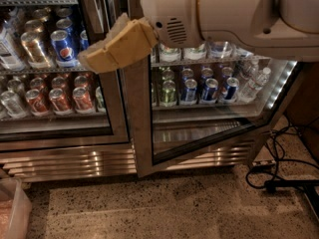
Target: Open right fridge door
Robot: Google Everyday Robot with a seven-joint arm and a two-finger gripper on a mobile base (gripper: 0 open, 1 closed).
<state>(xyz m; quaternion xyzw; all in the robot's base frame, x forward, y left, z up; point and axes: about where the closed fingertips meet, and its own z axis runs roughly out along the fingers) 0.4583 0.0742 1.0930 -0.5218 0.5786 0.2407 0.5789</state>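
Jaws are wide open with nothing visible between them, and the gripper hangs right at the free left edge of the right fridge door, high up on its steel frame. That door stands partly open, its lower left corner swung out from the shelves of cans behind its glass. I'd judge the gripper works that edge because it's farthest from the door's hinge side, where pulling swings it most easily.
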